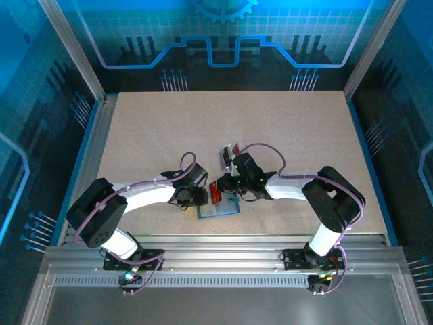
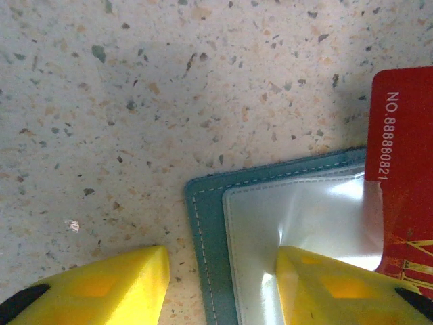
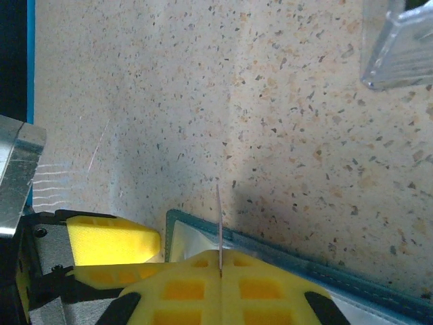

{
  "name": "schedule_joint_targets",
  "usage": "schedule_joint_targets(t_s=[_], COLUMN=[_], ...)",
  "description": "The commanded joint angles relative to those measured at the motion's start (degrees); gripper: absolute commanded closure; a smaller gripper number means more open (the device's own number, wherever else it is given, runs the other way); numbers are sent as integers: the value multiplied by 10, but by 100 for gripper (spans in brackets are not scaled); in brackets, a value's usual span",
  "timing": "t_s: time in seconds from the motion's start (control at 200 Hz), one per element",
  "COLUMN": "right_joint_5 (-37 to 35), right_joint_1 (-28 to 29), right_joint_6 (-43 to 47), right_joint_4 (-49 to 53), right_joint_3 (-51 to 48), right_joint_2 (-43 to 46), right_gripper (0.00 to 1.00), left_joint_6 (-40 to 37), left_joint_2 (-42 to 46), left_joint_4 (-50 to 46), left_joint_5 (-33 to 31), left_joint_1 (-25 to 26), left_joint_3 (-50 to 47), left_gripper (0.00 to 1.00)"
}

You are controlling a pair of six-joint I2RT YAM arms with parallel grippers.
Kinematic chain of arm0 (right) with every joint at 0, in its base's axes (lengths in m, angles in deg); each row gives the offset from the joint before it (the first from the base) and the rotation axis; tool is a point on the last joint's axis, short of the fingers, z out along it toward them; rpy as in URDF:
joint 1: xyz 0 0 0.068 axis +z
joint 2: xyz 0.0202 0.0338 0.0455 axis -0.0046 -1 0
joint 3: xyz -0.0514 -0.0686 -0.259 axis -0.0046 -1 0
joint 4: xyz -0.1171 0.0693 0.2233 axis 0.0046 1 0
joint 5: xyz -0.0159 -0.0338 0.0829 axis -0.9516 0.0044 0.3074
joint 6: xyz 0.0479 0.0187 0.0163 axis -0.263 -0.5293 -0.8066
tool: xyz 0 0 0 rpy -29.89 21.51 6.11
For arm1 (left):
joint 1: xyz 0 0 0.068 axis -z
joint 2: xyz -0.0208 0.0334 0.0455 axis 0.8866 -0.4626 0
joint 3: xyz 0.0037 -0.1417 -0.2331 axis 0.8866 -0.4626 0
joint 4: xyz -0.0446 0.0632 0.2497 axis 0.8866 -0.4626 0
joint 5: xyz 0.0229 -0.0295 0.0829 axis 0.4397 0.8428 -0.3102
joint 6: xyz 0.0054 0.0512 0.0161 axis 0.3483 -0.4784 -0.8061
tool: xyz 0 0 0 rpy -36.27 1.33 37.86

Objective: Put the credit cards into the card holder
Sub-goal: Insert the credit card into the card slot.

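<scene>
The left claw point(image 2: 222, 274) stands open astride the card holder's point(image 2: 207, 223) corner, one finger on its pale lining and one on the table point(image 2: 135, 101), seemingly to pin the pocket flat near the table's front edge. The right claw point(image 3: 220, 263) is clamped on a red card point(image 2: 404, 169), held edge-down at the opening. A clear case point(image 3: 399, 47) lies well apart; only the left finger crowds the slot.

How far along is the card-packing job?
Done: no card visibly inside yet. In hand: right gripper is shut on a red card at the open card holder, which the left gripper pins down. Left: slide it in, then what look like more cards farther back.
</scene>
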Motion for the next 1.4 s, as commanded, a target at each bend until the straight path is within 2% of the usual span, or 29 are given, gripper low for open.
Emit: schedule_joint_targets(t_s=[0.0, 0.445, 0.9, 1.221, 1.296, 1.396], right_joint_5=[1, -34, -29, -24, -29, -32], right_joint_1=[2, 33, 45, 40, 40, 40], right_joint_6=[-19, -45, -37, 8, 16, 21], right_joint_4=[-9, -19, 3, 47, 60, 67], right_joint_3=[-20, -91, -92, -43, -35, -30], right_joint_2=[2, 43, 29, -2, -2, -2], right_gripper=[100, 100, 100, 100, 100, 100], left_joint_6=[11, 9, 6, 0, 0, 0], left_joint_2=[-51, -51, -39, 68, 79, 73], left_joint_4=[-28, -25, -35, -74, -63, -53], left_joint_5=[39, 39, 43, 81, 102, 112], left_joint_1=[15, 15, 14, 3, -3, -11], left_joint_3=[-40, -39, -33, -21, -24, -25], left_gripper=[52, 51, 50, 44, 50, 63])
